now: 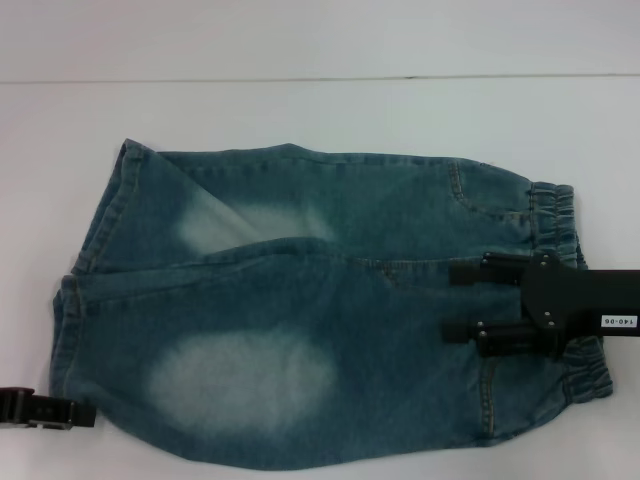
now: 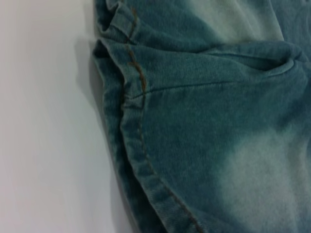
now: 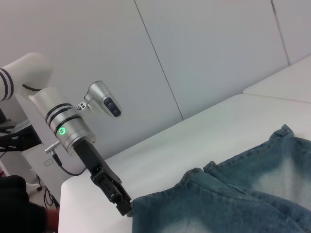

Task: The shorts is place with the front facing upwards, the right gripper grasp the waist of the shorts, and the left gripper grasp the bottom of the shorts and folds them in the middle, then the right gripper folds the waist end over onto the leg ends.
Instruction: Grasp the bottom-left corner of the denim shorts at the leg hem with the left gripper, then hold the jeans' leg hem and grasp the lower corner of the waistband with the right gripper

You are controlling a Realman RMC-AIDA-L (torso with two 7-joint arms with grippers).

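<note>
The blue denim shorts [image 1: 300,300] lie flat on the white table, elastic waist [image 1: 560,215] at the right and leg ends [image 1: 85,250] at the left. The near leg overlaps the far one along the middle. My right gripper [image 1: 450,300] hovers over the waist end, fingers [image 1: 470,272] pointing left and spread open with only denim beneath them. My left gripper [image 1: 45,410] sits at the near corner of the leg hem. In the right wrist view the left gripper [image 3: 121,204] touches the hem edge [image 3: 141,204]. The left wrist view shows the stitched hem [image 2: 131,145] close up.
The white table [image 1: 320,110] extends beyond the shorts on the far side and the left. Its far edge meets a pale wall [image 3: 194,58]. Dark equipment and cables [image 3: 19,204] stand off the table beyond the left arm [image 3: 63,126].
</note>
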